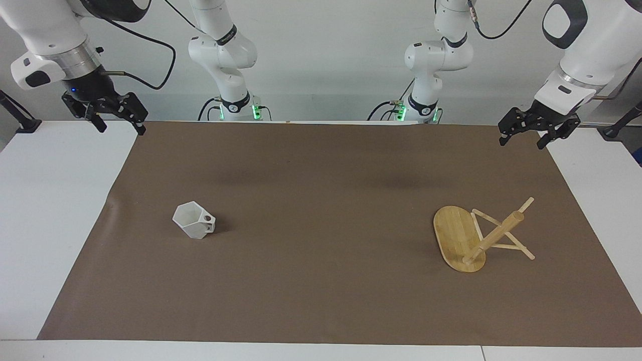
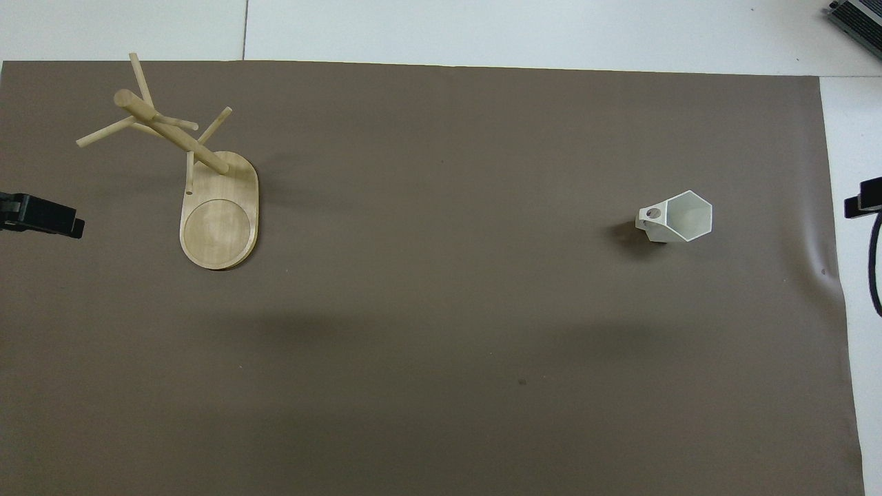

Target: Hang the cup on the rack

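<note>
Cup (image 1: 193,225) sits upright on the brown mat (image 1: 321,301) toward the right arm's end of the table, rim up, its blocky pierced handle at about three o'clock of its body in the facing view; the rack (image 1: 474,239) stands well apart from it toward the left arm's end, oval base flat on the mat, post and pegs rising from the end of the base farther from the robots. Judging by its look, the cup is a light, rigid, matte piece, not very slippery but likely brittle if dropped; its flat facets offer parallel faces for a pinch across the rim wall, at roughly nine o'clock of the rim, which would leave the handle's hole free for a peg. The rack seems light too, so a hard push on a peg could tip or slide it. Right gripper (image 1: 116,123) hangs by the middle of the mat's side edge at its own end, fingers apart and empty; left gripper (image 1: 521,138) waits likewise by the middle of the matching edge at its end, fingers apart, holding nothing. Mat lies over a white table (image 1: 50,225), slightly rippled at the edge near the cup; behind the arms' bases is a plain pale wall (image 1: 326,60), with black cables trailing from the arms.
</note>
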Controlling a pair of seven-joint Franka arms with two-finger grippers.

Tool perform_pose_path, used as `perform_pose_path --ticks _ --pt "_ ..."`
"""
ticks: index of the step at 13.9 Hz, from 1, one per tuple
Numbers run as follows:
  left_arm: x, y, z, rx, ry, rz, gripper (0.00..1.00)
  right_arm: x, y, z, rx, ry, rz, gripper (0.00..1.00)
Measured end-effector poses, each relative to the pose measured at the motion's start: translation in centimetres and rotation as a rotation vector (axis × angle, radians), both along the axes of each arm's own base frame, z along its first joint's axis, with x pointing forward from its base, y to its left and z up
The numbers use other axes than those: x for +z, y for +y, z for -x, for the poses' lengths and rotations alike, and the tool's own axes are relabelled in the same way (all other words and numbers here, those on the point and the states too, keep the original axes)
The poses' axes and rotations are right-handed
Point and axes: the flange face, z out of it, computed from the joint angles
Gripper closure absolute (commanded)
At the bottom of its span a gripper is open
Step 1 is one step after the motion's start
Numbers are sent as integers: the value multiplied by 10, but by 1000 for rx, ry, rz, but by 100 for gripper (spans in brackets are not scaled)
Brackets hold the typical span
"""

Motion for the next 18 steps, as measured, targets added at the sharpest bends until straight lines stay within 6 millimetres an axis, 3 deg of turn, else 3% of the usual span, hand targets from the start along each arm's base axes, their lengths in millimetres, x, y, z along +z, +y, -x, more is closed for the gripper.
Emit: perform_pose_path --ticks 11,15,18 --pt "0 0 0 0 0 0 0 -7 1 -7 3 -36 6 0" --pt "0 0 0 0 0 0 0 -48 2 -18 7 -50 8 0" --pt "0 0 0 0 0 0 0 -98 1 -24 6 -48 7 0"
